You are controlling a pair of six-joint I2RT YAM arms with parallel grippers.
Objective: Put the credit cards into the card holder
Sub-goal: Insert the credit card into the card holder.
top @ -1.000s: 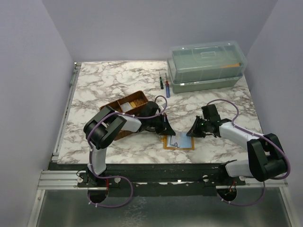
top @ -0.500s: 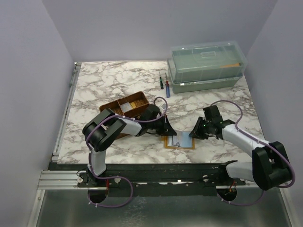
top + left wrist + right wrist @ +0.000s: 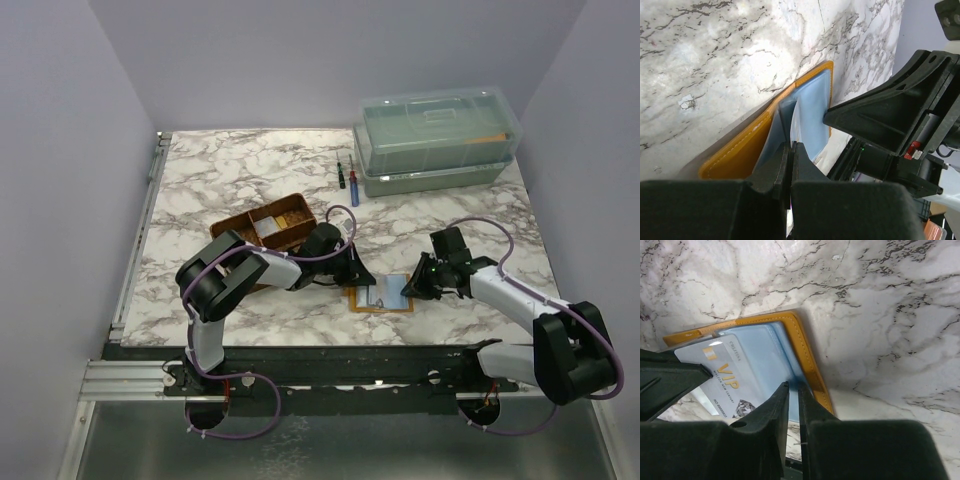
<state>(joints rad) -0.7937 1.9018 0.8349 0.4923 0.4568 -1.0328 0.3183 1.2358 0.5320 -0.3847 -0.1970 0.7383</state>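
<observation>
The mustard-orange card holder (image 3: 381, 296) lies open on the marble near the front edge, pale blue inner face up; it shows in the left wrist view (image 3: 735, 152) and the right wrist view (image 3: 805, 347). My left gripper (image 3: 357, 281) is shut on the edge of a pale credit card (image 3: 796, 120), which lies slanted over the blue face. The right wrist view shows that card (image 3: 722, 380) with "VIP" print. My right gripper (image 3: 792, 386) is shut to a narrow slit, its tips on the blue face near the holder's right border. Another pale card (image 3: 268, 229) lies in the brown tray.
A brown compartment tray (image 3: 240, 222) stands left of the holder, behind my left arm. A clear lidded plastic box (image 3: 437, 140) stands at the back right. Two small screwdriver-like tools (image 3: 347, 178) lie beside it.
My right gripper has stayed over the card holder's right side. My left gripper has stayed nearly still with the card over the holder.
</observation>
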